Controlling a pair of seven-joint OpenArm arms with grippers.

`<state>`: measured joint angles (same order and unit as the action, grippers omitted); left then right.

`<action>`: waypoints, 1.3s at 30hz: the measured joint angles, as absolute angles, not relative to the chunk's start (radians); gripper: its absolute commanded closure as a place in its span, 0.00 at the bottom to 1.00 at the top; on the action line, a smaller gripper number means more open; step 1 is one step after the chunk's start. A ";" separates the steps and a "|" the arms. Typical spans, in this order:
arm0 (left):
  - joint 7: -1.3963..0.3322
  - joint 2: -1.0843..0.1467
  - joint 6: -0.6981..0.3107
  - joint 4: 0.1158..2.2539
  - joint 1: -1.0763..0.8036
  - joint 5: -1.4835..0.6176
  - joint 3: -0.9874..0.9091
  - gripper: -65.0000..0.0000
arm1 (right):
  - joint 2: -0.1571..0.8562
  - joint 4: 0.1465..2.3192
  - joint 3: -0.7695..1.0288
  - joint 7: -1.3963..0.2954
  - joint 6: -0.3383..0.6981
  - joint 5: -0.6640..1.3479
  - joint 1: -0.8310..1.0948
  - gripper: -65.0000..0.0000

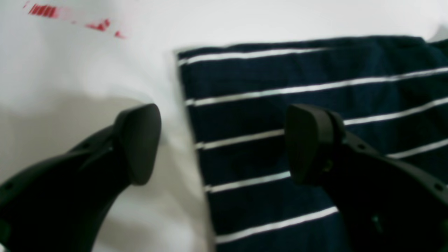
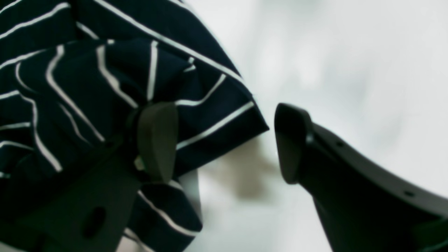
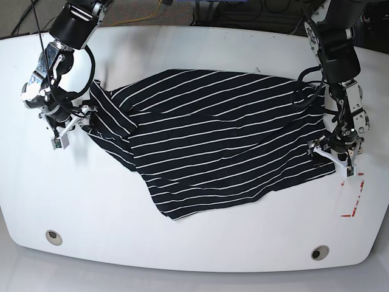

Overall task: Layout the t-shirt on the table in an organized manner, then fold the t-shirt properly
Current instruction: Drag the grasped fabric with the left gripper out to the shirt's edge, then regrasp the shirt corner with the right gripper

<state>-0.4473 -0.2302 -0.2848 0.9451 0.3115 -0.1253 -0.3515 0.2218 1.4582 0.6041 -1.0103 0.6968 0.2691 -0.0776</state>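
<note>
The black t-shirt (image 3: 213,143) with thin white stripes lies spread at a slant across the middle of the white table (image 3: 200,243). At its right corner my left gripper (image 3: 333,155) stands open. In the left wrist view the shirt's straight edge (image 1: 196,140) runs between the left gripper's (image 1: 224,143) fingers, one over fabric and one over bare table. At the rumpled sleeve on the shirt's left side my right gripper (image 3: 70,125) is open. In the right wrist view the sleeve hem (image 2: 227,119) reaches into the right gripper's (image 2: 224,141) gap, with one finger (image 2: 157,140) against the bunched cloth.
Red marks (image 3: 355,201) are drawn on the table just in front of the left gripper, also seen in the left wrist view as red marks (image 1: 45,10). Two round grommets (image 3: 53,236) (image 3: 320,252) sit near the front edge. Cables lie beyond the table's back edge.
</note>
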 measured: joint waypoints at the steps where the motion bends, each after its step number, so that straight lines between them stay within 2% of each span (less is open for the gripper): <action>1: -0.447 -0.231 -0.283 0.945 0.312 -0.125 -0.339 0.20 | 0.222 1.458 0.604 -1.010 0.697 0.269 -0.078 0.36; 8: -0.436 -0.230 -0.278 0.947 0.315 -0.122 -0.219 0.20 | 0.221 1.458 0.604 -1.010 0.697 0.269 -0.078 0.36; 17: -0.422 -0.184 -0.286 0.953 0.321 -0.130 -0.213 0.21 | 0.222 1.458 0.604 -1.010 0.697 0.269 -0.081 0.36; 20: -0.422 -0.187 -0.289 0.953 0.321 -0.133 -0.214 0.34 | 0.222 1.458 0.604 -1.010 0.697 0.269 -0.081 0.36; 24: -0.430 -0.189 -0.285 0.952 0.326 -0.131 -0.215 0.62 | 0.222 1.458 0.604 -1.010 0.697 0.269 -0.081 0.36; 32: -0.424 -0.183 -0.286 0.947 0.332 -0.129 -0.214 0.92 | 0.224 1.458 0.605 -1.010 0.697 0.269 -0.081 0.36; 34: -0.425 -0.183 -0.287 0.945 0.332 -0.129 -0.214 0.98 | 0.225 1.458 0.605 -1.010 0.697 0.269 -0.081 0.36; 39: -0.425 -0.184 -0.289 0.945 0.332 -0.130 -0.214 0.96 | 0.224 1.458 0.609 -1.018 0.697 0.268 -0.107 0.36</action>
